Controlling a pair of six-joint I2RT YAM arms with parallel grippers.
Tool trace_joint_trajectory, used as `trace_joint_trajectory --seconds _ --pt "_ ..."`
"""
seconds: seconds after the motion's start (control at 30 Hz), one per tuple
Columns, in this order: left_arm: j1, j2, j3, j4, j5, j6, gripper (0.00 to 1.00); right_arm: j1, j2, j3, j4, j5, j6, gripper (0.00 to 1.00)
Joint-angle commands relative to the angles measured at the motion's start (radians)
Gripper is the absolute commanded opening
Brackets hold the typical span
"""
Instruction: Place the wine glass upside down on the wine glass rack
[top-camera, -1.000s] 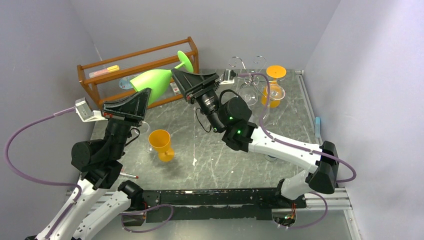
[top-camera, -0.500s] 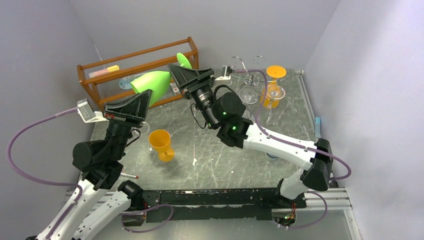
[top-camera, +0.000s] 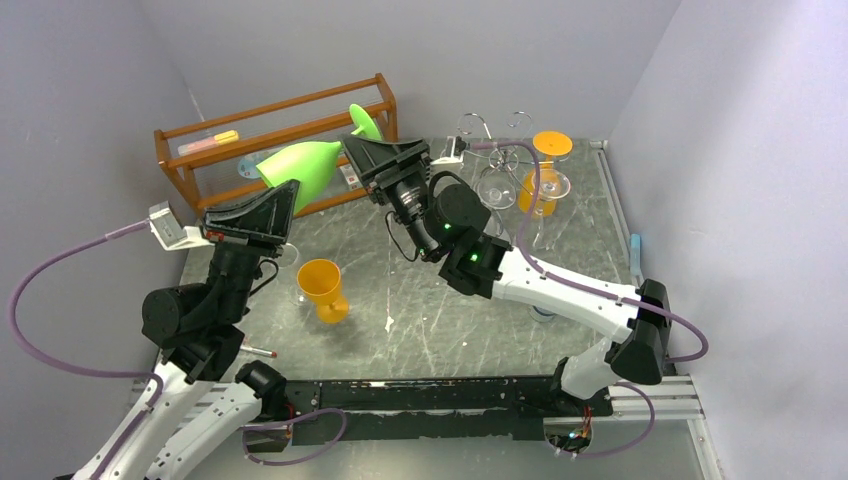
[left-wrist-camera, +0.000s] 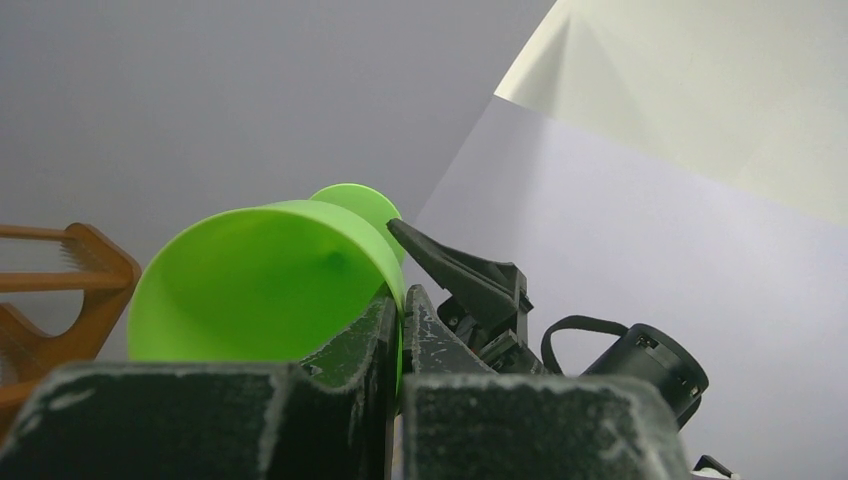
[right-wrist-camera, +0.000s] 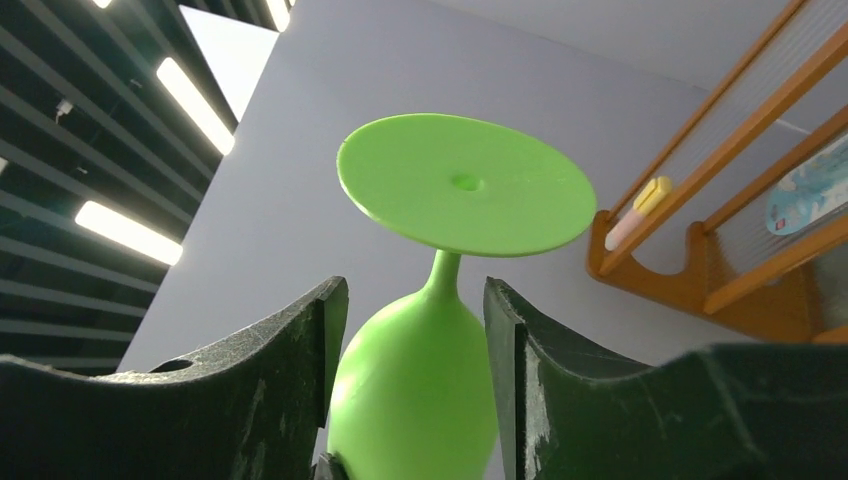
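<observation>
- Looks mid-handover: left gripper (left-wrist-camera: 398, 330) pinched shut on wine glass (top-camera: 300, 165) rim.
- Half-open right gripper (right-wrist-camera: 415, 300) straddles the bowl, grip unclear.
- Next: firm hold, then wine glass rack (top-camera: 506, 158), far-right tabletop (top-camera: 450, 320) corner.

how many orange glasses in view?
2. One orange glass stands upright on the table, left of centre. The other orange glass hangs upside down on the wine glass rack, back right. None seems hidden.
</observation>
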Motion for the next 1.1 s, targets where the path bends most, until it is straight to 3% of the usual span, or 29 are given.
trace_joint_trajectory --seconds 0.0,0.27,0.43,0.6,0.67,0.93,1.0,1.07 --pt "0.005 -0.010 -0.001 0.048 -0.003 0.013 0.05 0.005 0.004 0.001 -0.029 0.047 0.008 0.56" --pt "0.005 -0.024 -0.014 0.040 0.059 -0.005 0.05 0.001 0.055 0.057 0.019 0.013 -0.020 0.54" --pt "0.005 -0.057 -0.028 0.013 0.070 -0.012 0.05 -0.005 0.060 0.062 0.037 0.000 -0.014 0.35" --pt "0.005 -0.078 -0.017 -0.061 0.065 -0.011 0.05 -0.009 0.050 0.044 0.056 0.004 -0.020 0.00" --pt "0.005 -0.077 -0.005 -0.107 0.060 -0.013 0.16 -0.011 0.050 0.055 0.031 0.013 -0.022 0.00" --pt "0.007 -0.066 0.063 -0.426 -0.066 0.004 0.84 -0.044 0.010 0.015 0.053 0.082 -0.208 0.00" --pt "0.005 -0.076 0.068 -0.453 -0.054 0.026 0.94 -0.058 -0.012 -0.019 0.085 0.099 -0.295 0.00" --pt "0.005 -0.077 0.094 -0.519 -0.049 0.053 0.97 -0.071 -0.033 -0.049 0.109 0.096 -0.401 0.00"
